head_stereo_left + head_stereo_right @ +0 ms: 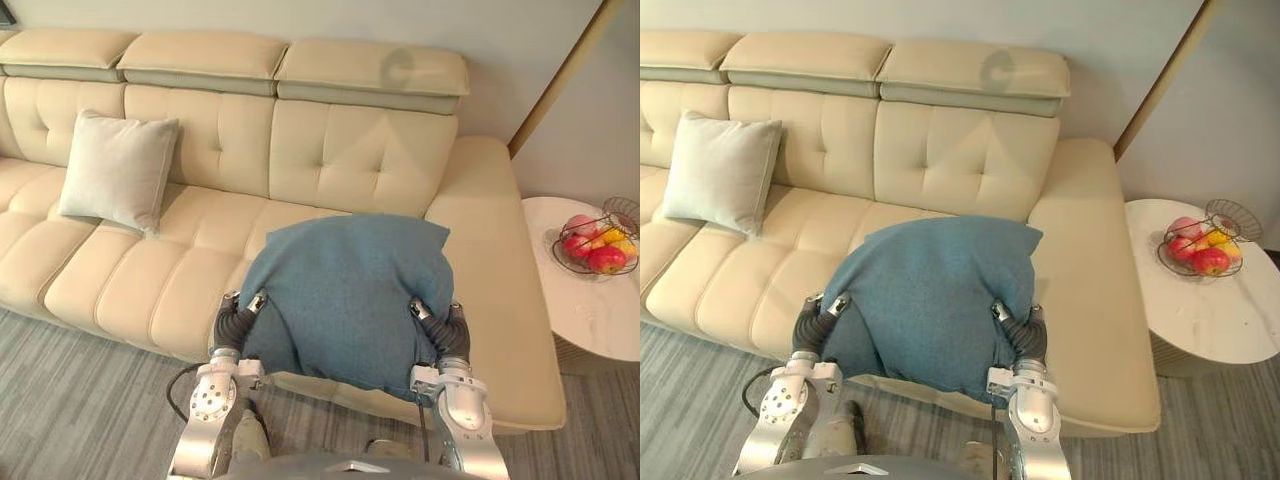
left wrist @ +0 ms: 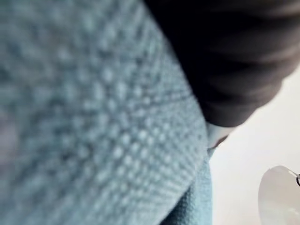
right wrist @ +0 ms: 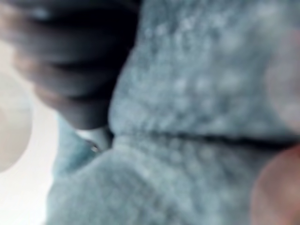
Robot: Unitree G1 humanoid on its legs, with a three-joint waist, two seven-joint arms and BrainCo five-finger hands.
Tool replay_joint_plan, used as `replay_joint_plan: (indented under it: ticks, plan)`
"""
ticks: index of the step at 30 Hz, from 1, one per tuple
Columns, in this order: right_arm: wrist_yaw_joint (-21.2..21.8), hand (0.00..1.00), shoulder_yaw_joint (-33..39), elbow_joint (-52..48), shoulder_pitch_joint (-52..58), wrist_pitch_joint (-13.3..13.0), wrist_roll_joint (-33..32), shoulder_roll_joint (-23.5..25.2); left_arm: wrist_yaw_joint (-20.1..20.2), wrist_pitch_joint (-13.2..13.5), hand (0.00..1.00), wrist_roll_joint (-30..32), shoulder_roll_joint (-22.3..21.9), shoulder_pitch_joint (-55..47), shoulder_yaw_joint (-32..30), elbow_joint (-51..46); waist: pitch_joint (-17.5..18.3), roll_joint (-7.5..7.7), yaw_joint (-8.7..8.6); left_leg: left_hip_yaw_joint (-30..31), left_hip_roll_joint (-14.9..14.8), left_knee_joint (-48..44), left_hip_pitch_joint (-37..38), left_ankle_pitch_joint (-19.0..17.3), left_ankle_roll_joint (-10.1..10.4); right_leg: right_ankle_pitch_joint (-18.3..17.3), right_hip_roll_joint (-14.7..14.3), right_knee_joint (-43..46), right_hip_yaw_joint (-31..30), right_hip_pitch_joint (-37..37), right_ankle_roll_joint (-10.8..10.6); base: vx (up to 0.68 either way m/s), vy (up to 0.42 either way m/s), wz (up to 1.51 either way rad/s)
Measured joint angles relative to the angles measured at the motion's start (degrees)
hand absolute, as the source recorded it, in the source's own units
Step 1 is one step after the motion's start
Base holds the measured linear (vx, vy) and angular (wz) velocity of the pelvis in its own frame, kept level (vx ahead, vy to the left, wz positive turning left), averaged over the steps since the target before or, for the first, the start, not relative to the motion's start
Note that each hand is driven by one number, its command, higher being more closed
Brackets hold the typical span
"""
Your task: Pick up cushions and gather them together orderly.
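While the blue cushion (image 1: 345,295) sits between both hands, the carry seems under way.
Left hand (image 1: 236,322) and right hand (image 1: 447,328) grip the blue cushion; next, probably swing toward the white cushion (image 1: 115,170) at ten o'clock.

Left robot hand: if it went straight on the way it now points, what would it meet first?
The blue cushion, which the left robot hand touches at its side; beyond it probably the sofa.

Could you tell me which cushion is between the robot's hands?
The blue fabric cushion, flanked by the left hand and right hand; the pale grey cushion leans against the cream sofa.
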State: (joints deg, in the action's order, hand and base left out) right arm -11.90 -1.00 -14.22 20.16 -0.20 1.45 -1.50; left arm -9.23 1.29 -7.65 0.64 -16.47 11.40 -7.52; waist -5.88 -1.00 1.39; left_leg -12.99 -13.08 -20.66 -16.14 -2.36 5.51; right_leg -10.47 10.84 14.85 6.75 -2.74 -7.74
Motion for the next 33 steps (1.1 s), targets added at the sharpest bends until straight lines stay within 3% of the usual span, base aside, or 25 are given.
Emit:
replay_joint_plan:
  ticks: [1, 3, 5, 9, 11, 14, 15, 16, 19, 25, 33]
  plan:
    - [0.1, 1.00, 0.1, 1.6, -0.3, 0.1, 0.0, 1.1, -0.1, 0.0, 1.00, 0.0, 0.6, 0.2, -0.1, 0.1, 0.1, 1.64, -0.25, -1.4, 0.9, -1.2, -0.3, -1.6, -1.0, 1.4, 1.3, -2.1, -0.2, 0.5, 0.2, 0.16, 0.309, -0.29]
    - [0.5, 1.00, 0.1, 1.9, -0.2, 0.1, 0.0, 2.5, -0.4, 0.0, 1.00, -0.1, 1.7, 0.2, -0.2, 0.5, 0.0, 2.71, 0.16, -3.0, 0.7, -5.1, -1.6, -4.1, -1.9, 3.7, 2.0, -4.6, -0.6, 0.6, -0.5, 0.13, 0.245, -0.35]
    - [1.0, 1.00, 0.2, 2.0, -0.3, 0.1, 0.1, 3.0, -0.4, 0.0, 1.00, -0.8, 2.6, 0.1, -0.2, 1.5, 0.0, 2.78, 0.29, -4.1, 0.5, -8.8, -2.1, -7.1, -2.3, 5.5, 2.2, -5.8, -2.5, 0.4, -1.2, 0.08, 0.238, -0.58]
    - [1.4, 1.00, 1.2, 7.4, -3.4, 0.1, 0.2, 3.0, -0.2, 0.0, 1.00, -1.1, 2.8, 0.7, -0.1, 2.7, 0.1, 3.23, 0.10, -6.6, 0.5, -13.2, -3.5, -12.9, -2.1, 5.4, 3.3, -3.8, -7.9, -4.2, -1.7, 0.00, 0.185, -0.69]
    - [1.4, 1.00, 1.2, 10.0, -4.6, 0.1, 0.4, 3.0, -0.3, 0.0, 1.00, -1.1, 3.0, 1.8, -0.4, 4.8, 0.1, 3.25, -0.17, -7.9, 0.9, -13.3, -3.2, -13.6, -2.1, 5.6, 3.9, 1.0, -9.6, -8.1, -1.9, -0.03, 0.142, -0.52]
    - [1.5, 1.00, 0.9, 14.4, -6.5, 0.1, 0.8, 2.8, -0.4, -0.1, 1.00, -1.1, 3.4, 1.7, -1.2, 6.4, -0.2, 3.17, -1.42, -8.1, 0.6, -12.4, -1.9, -12.5, -3.1, 4.9, 2.9, 5.3, -9.4, -11.4, -2.7, 0.00, 0.014, -0.33]
    - [1.5, 1.00, 0.6, 16.1, -7.4, 0.1, 0.8, 2.7, -0.4, -0.1, 1.00, -1.1, 3.4, 1.8, -1.7, 7.0, -0.3, 2.92, -1.84, -6.8, 0.7, -11.7, -1.7, -11.7, -2.9, 4.0, 1.0, 4.2, -9.4, -11.4, -2.1, 0.00, -0.096, -0.08]
    - [1.5, 1.00, 0.6, 16.7, -7.7, 0.1, 1.0, 2.7, -0.4, -0.1, 1.00, -1.1, 3.4, 2.0, -1.8, 7.3, -0.2, 3.15, -1.94, -6.0, 1.1, -11.2, -1.7, -11.2, -2.7, 3.9, 0.0, 3.4, -9.3, -11.3, -2.0, 0.01, -0.137, 0.08]
    - [1.5, 1.00, 0.6, 17.4, -7.8, 0.2, 2.3, 1.1, -0.3, -0.6, 1.00, 0.6, 2.4, 3.0, -1.2, 8.2, -0.7, 1.91, -2.10, -0.7, 1.5, -6.1, -1.2, -7.5, -0.9, 4.9, -1.8, -0.4, -7.1, -9.0, -1.0, -0.01, -0.158, 0.28]
    - [1.6, 1.00, 0.6, 14.3, -6.6, 0.1, 2.2, 0.8, -0.2, -0.6, 1.00, 0.0, 1.9, 2.4, -1.1, 7.7, -0.7, 1.55, -0.90, 0.5, 1.3, 0.0, 2.6, -4.8, 0.4, 6.0, -3.1, -4.4, -5.5, -5.0, 0.4, -0.02, -0.104, 0.10]
    - [1.5, 1.00, 0.5, 10.7, -7.3, 0.1, 2.2, 0.8, -0.2, -0.4, 1.00, 0.1, 1.9, 3.3, -1.2, 4.5, -0.6, 1.60, -0.46, 1.2, 2.2, 4.1, 2.0, -1.8, 0.7, 8.5, -2.9, -8.2, -4.0, -4.8, 0.2, 0.02, -0.015, 0.07]
